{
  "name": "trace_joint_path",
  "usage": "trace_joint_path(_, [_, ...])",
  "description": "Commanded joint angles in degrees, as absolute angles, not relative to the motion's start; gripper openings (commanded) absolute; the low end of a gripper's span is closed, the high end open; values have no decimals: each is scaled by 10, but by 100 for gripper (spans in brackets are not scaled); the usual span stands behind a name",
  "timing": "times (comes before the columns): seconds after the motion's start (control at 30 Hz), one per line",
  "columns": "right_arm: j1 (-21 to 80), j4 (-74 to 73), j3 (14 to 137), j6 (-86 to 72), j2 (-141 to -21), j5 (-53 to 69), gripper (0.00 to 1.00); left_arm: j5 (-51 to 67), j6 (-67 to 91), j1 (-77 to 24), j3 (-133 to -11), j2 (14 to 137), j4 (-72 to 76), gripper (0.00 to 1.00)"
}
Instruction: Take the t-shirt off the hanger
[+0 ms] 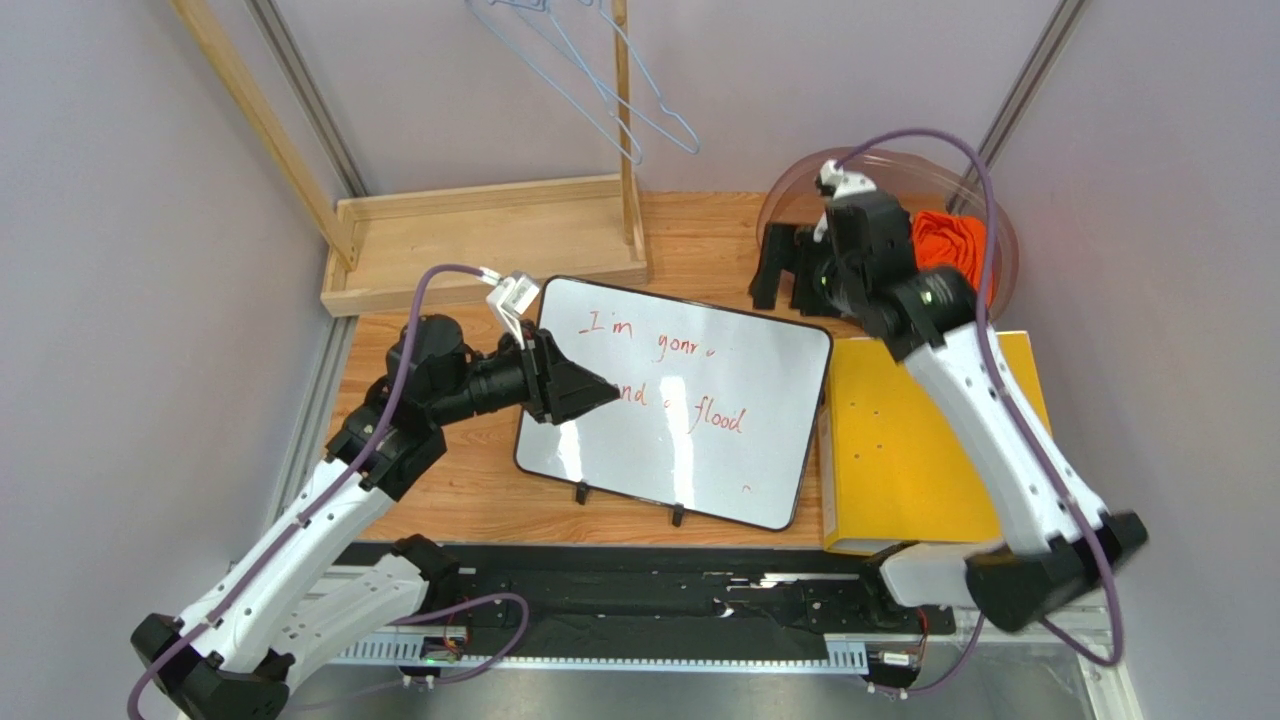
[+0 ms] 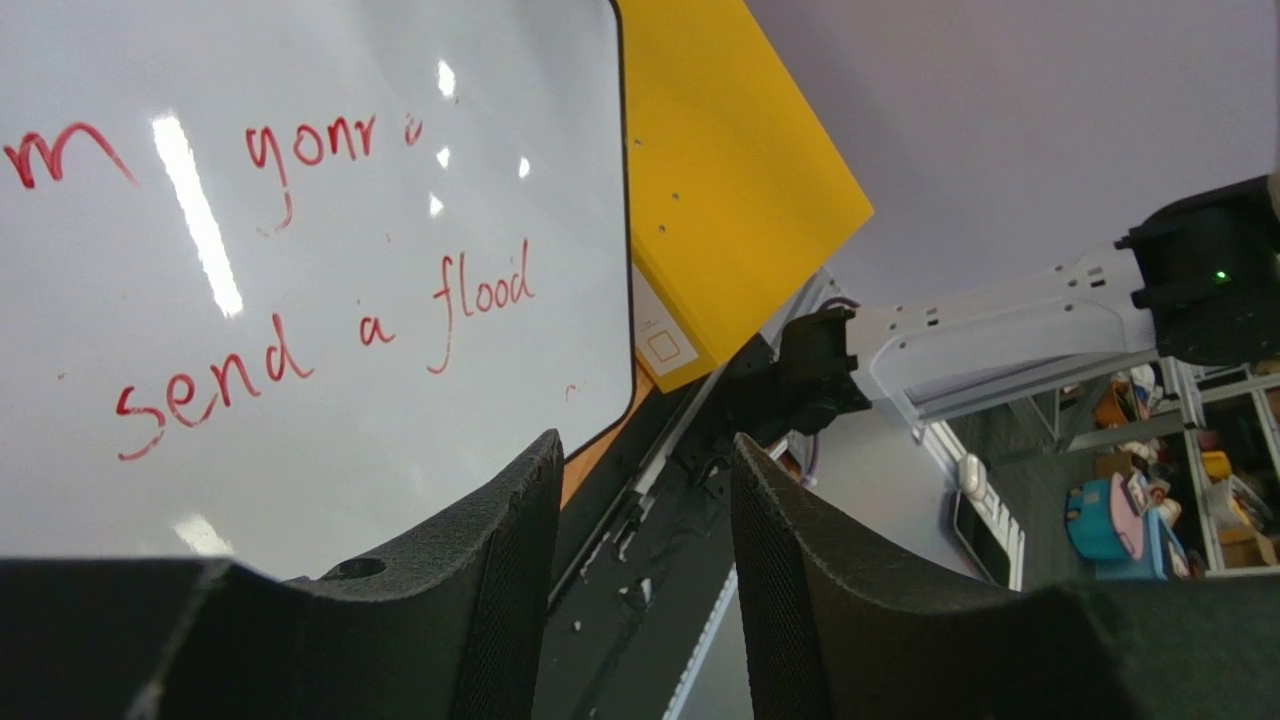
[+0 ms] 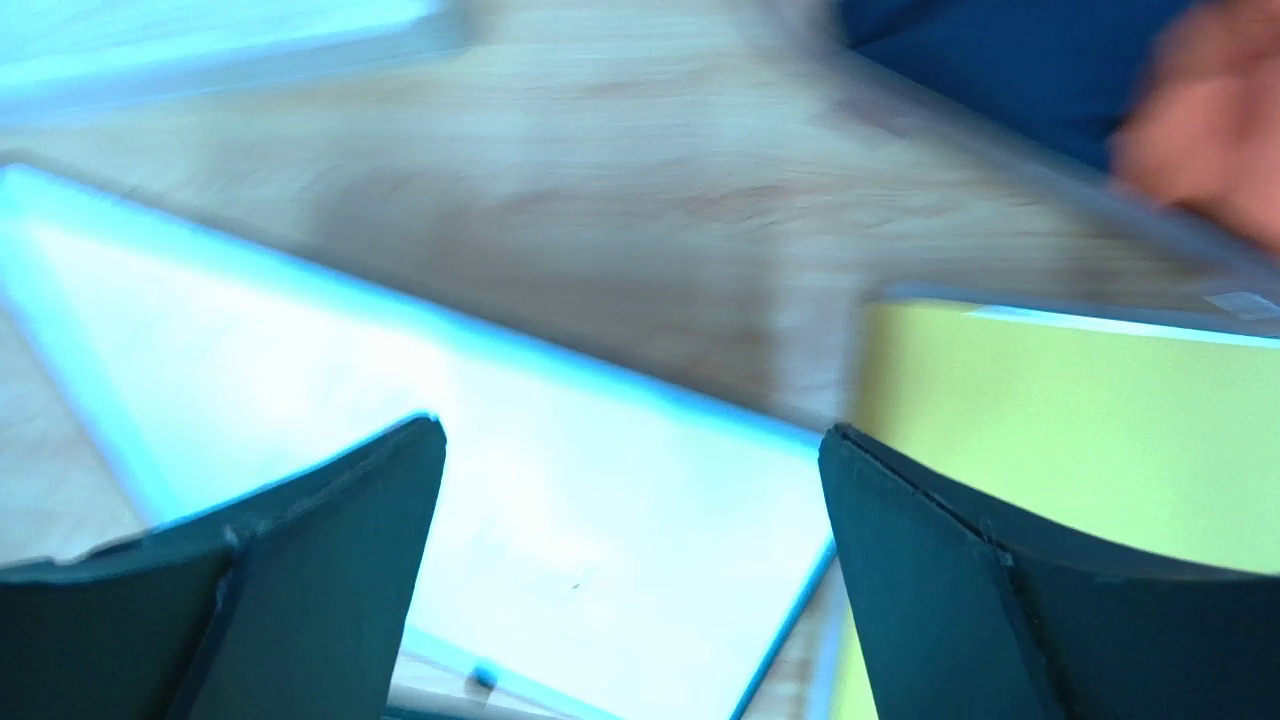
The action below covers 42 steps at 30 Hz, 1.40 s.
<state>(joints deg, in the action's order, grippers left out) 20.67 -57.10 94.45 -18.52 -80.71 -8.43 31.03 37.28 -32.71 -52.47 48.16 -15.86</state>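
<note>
Top external: orange t-shirt [image 1: 950,240] lies bunched in a clear tub [image 1: 887,144] beyond the whiteboard [image 1: 676,398], at its far right corner. Bare wire hangers [image 1: 661,113] hang behind the whiteboard. Shirt is likely light and limp, so pinch a raised fold. Both empty: left fingers [image 2: 481,600] narrowly parted, right fingers [image 3: 301,555] wide apart.

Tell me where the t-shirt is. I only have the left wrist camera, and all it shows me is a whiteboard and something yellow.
Observer: An orange t-shirt lies bunched in a clear tub at the table's far right corner.
Operator: Is anything on the hanger?
Observer: No. The pale blue wire hangers hang bare from the wooden rack at the back.
Operator: Is the right pincer holding anything?
Observer: No. The right pincer is wide open and empty, next to the tub.
</note>
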Motion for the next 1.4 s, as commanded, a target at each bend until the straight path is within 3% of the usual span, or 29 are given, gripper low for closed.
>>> trace_joint_path(0.0, [284, -400, 781, -242, -640, 78, 100, 316, 398, -335, -464, 423, -77, 51])
trace_joint_path(0.1, [325, -201, 588, -307, -513, 207, 100, 320, 406, -338, -393, 364, -31, 51])
trace_joint_path(0.27, [385, 12, 369, -393, -379, 210, 100, 323, 489, -341, -206, 225, 96, 53])
trace_joint_path(0.43, [421, 130, 183, -430, -281, 195, 100, 311, 533, -341, -78, 114, 163, 54])
trace_joint_path(0.67, [439, 231, -23, -499, -115, 164, 100, 328, 531, -341, -31, 17, 127, 54])
trace_joint_path(0.83, [453, 60, -51, -496, 39, 110, 100, 330, 549, -341, 20, -59, 113, 54])
trace_joint_path(1.37, [461, -57, -47, -526, 30, 6, 100, 338, 490, -341, 14, -74, -31, 55])
